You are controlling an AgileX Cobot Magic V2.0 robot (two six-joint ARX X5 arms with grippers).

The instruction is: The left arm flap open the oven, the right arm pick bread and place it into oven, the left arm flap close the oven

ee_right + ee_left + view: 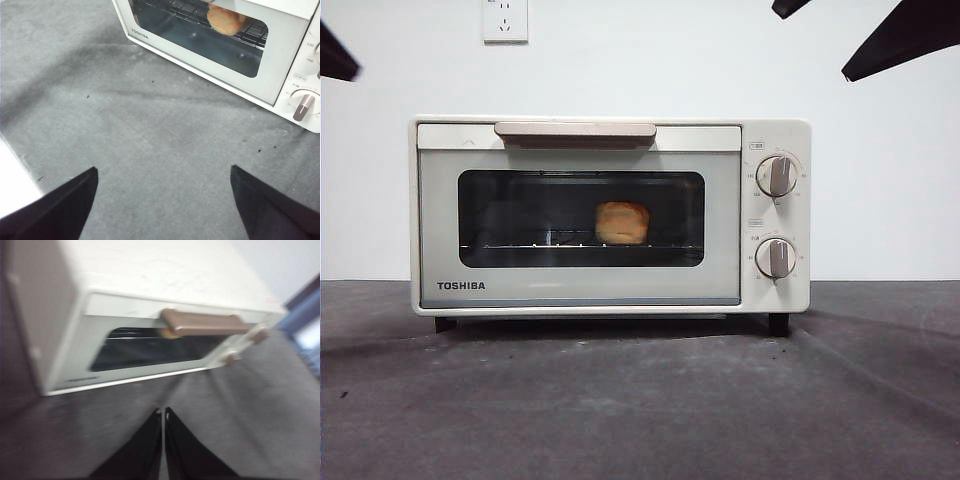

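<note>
With the oven [610, 215] door shut and the bread [622, 222] sitting on the wire rack inside, the task looks complete; the left tool [163, 412] is pressed together, the right tool [162, 172] spread, both clear above the counter [640, 400]

We note the left gripper [163, 412] has two plain black, wedge-shaped tapering jaws; the right gripper [164, 172] matches, matte black (no markings, screws or cables visible on either)
</note>
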